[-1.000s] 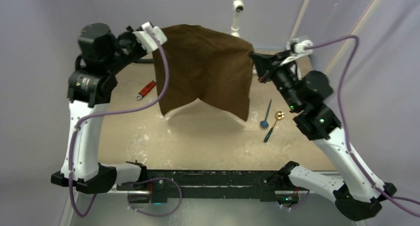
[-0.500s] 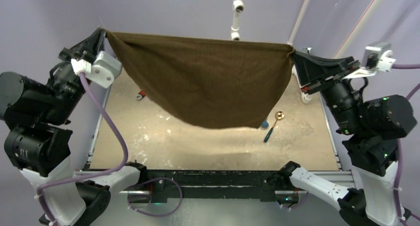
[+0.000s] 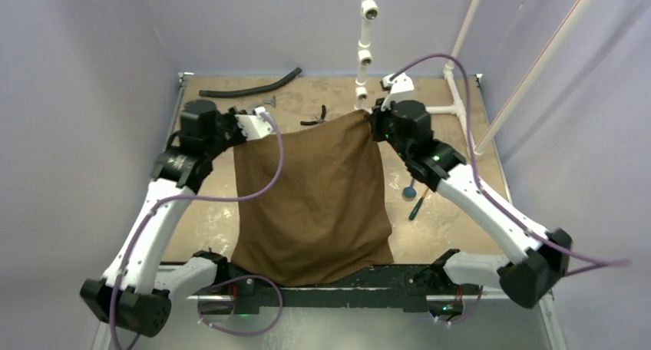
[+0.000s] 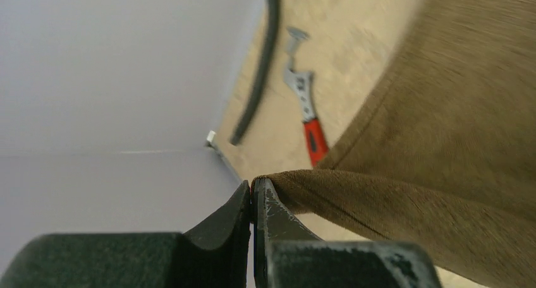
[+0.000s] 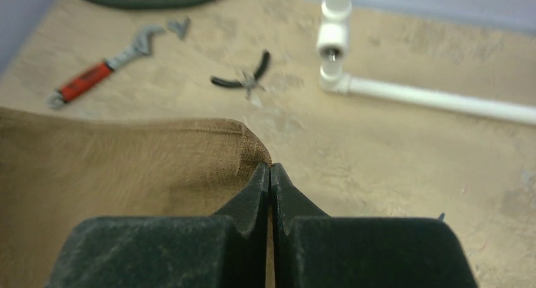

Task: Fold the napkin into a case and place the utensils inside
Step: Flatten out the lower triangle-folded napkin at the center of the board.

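Left gripper [image 4: 253,192] and right gripper [image 5: 270,174] each clamped a napkin [image 3: 315,196] corner by its edge, so any tug risked slippage.

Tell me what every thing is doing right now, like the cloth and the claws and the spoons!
napkin: unfolded, spread out, pinched at its two far corners.
left gripper: shut on one napkin corner.
right gripper: shut on the other corner.
utensils: lying loose beside the napkin, not inside it.
wrench: lying on the table, untouched.
pliers: lying loose, untouched.
hose: lying by the far edge.
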You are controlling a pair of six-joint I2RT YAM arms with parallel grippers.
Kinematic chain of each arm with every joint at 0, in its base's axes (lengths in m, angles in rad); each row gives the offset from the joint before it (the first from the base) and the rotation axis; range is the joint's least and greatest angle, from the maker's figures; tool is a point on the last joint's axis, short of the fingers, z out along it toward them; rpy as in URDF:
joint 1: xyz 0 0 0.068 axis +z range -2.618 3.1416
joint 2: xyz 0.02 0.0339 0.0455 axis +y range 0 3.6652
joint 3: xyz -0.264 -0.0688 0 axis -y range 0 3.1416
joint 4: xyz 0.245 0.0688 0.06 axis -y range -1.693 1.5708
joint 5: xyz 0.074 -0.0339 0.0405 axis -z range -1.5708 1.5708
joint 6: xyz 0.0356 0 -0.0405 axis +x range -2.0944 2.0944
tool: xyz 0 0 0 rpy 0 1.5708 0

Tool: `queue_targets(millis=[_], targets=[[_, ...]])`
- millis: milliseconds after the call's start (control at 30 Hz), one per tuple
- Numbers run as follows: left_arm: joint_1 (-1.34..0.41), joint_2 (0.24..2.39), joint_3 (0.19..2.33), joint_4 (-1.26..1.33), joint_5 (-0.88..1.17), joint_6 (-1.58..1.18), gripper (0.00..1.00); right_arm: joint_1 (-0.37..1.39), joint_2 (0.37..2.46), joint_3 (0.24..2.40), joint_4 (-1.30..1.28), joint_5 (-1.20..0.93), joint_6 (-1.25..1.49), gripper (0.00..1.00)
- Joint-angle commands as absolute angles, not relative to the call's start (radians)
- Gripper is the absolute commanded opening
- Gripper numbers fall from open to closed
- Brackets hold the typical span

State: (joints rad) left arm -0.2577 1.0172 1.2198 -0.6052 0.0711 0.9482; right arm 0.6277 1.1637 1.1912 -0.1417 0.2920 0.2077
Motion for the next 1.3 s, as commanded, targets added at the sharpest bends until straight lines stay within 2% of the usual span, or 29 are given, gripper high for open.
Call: queue_targets(millis=[0,200,367,400,467,500,533,600,633,700,867,1000,1100,1167,1267], targets=[[-0.267,1.086,1.072,-0.304,-0.069,0.995,0.00,0.569,1.263,1.125,0.082,0.323,0.207,0.00],[-0.327,1.239,1.024,-0.107,-0.221,0.998,0.00,0.479,1.392,1.044,0.274,0.305,0.213,0.00],[-0.354,1.343,1.045,-0.060,-0.266,0.985,0.00,0.438,1.514,1.120,0.303,0.211,0.202,0.00],[-0.355,1.359,1.048,-0.069,-0.276,0.982,0.05,0.437,1.541,1.140,0.289,0.198,0.199,0.00],[-0.354,1.376,1.045,-0.081,-0.297,0.971,0.38,0.436,1.587,1.173,0.264,0.168,0.193,0.20],[-0.355,1.376,1.037,-0.084,-0.301,0.967,0.51,0.436,1.604,1.184,0.249,0.160,0.195,0.29],[-0.354,1.370,1.033,-0.095,-0.301,0.963,0.61,0.436,1.610,1.190,0.238,0.159,0.199,0.37],[-0.353,1.349,1.036,-0.120,-0.278,0.950,0.80,0.436,1.605,1.193,0.231,0.168,0.205,0.66],[-0.353,1.341,1.042,-0.122,-0.280,0.947,0.83,0.436,1.599,1.199,0.221,0.187,0.206,0.78],[-0.347,1.335,1.077,-0.122,-0.301,0.939,0.85,0.436,1.582,1.219,0.180,0.251,0.213,0.81],[-0.325,1.309,1.191,-0.240,-0.233,0.889,0.85,0.512,1.437,1.156,0.130,0.354,0.186,0.81],[-0.326,1.263,1.220,-0.656,0.106,0.932,0.80,0.662,1.373,1.075,0.009,0.347,0.251,0.78],[-0.328,1.233,1.108,-0.951,0.277,1.088,0.77,0.764,1.283,0.942,-0.041,0.283,0.355,0.77],[-0.329,1.199,1.010,-1.103,0.289,1.197,0.75,0.844,1.222,0.830,-0.071,0.248,0.451,0.78],[-0.328,1.134,0.881,-1.166,0.246,1.290,0.75,0.974,1.169,0.740,-0.149,0.224,0.599,0.79]])
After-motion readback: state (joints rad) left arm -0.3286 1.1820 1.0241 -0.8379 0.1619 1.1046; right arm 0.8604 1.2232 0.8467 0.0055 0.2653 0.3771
